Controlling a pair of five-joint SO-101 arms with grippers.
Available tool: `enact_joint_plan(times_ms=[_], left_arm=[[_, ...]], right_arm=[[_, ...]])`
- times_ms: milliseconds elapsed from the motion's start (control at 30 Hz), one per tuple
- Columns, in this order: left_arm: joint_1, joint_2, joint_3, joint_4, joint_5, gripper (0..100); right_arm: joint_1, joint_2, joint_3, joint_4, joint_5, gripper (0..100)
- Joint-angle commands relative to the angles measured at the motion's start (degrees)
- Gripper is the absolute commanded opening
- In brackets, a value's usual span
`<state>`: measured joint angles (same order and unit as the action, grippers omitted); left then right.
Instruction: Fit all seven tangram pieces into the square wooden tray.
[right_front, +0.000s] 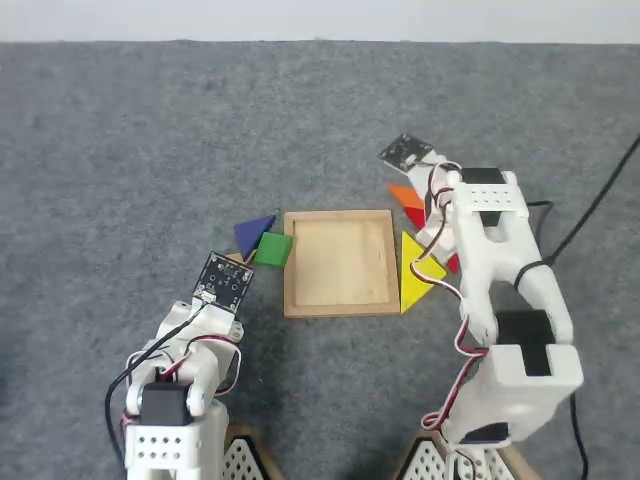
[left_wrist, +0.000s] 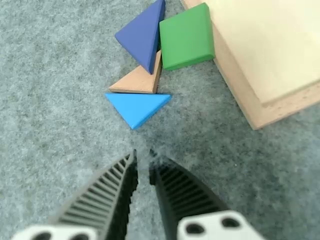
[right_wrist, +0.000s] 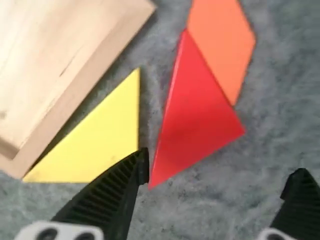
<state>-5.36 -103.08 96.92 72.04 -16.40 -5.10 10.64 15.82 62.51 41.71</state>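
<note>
Seven tangram pieces (right_front: 412, 275) beside wooden tray (right_front: 340, 262)

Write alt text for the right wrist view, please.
The open right gripper hovers over the red triangle on grey carpet; the orange parallelogram lies beside it, and the yellow triangle rests against the wooden tray.

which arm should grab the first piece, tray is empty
Right, likely: the right arm hangs over the red triangle, jaws wide open at its corner. The left arm has jaws almost shut, short of the light blue triangle.
</note>
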Motion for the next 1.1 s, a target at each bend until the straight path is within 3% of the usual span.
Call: enact_joint_plan(times_ms=[0,167,333,533,700,900,1067], left_arm=[[-0.18,-0.18,-0.48,0.26,0.18,4],[-0.18,-0.18,-0.48,0.26,0.18,4],[-0.18,-0.18,-0.48,0.26,0.18,4],[-0.18,-0.18,-0.48,0.26,0.18,4],[-0.18,-0.18,-0.48,0.26,0.18,4],[-0.18,-0.18,-0.48,0.26,0.18,4],[-0.18,-0.18,-0.48,0.26,0.18,4]], right_arm=[[0.4,-0.31,-2.99,-2.33,-1.85,41.7],[0.57,-0.66,-3.34,1.45,4.22,41.6],[5.32,-0.22,-5.98,3.82,3.08,41.6],[6.73,-0.13,-4.92,3.91,8.09,42.0],[4.09,-0.22,-5.01,2.59,7.82,43.3],[-0.92,-0.22,-5.1,1.54,4.31,57.3],[-2.86,2.42,-5.45,0.57,2.11,54.8]])
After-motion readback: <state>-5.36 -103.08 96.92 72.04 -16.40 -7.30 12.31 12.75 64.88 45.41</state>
